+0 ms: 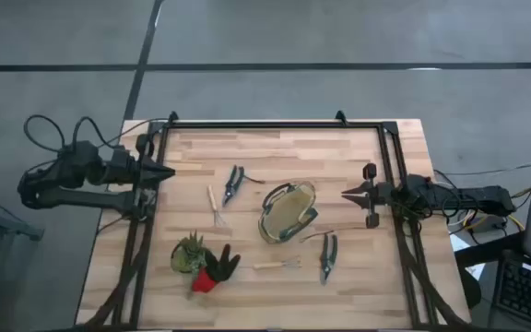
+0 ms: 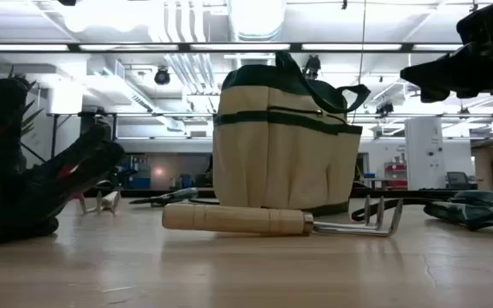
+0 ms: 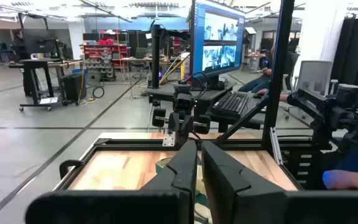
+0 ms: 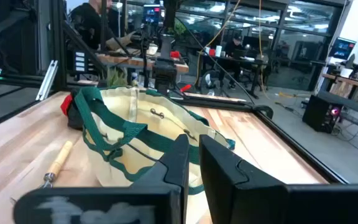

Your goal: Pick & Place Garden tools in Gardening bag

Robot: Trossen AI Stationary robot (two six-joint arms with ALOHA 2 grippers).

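Gardening bag (image 1: pixel 287 212) sits mid-table, just left of right gripper (image 1: pixel 347 194).

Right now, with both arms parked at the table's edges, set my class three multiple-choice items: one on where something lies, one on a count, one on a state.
1. Where does the red-and-black glove lie?
A. Inside the bag
B. Beside the potted succulent
C. Under the right gripper

2. How many pruning shears lie on the table?
A. One
B. Two
C. Four

3. What state is the gardening bag in?
A. Standing upright with its mouth open
C. Lying flat on its side
B. Hanging from a gripper

Answers: 1 B, the glove touches the plant near the table's front left. 2 B, one pair lies left of the bag and another to its front right. 3 A, the low view shows it upright and the high view looks into its open top.
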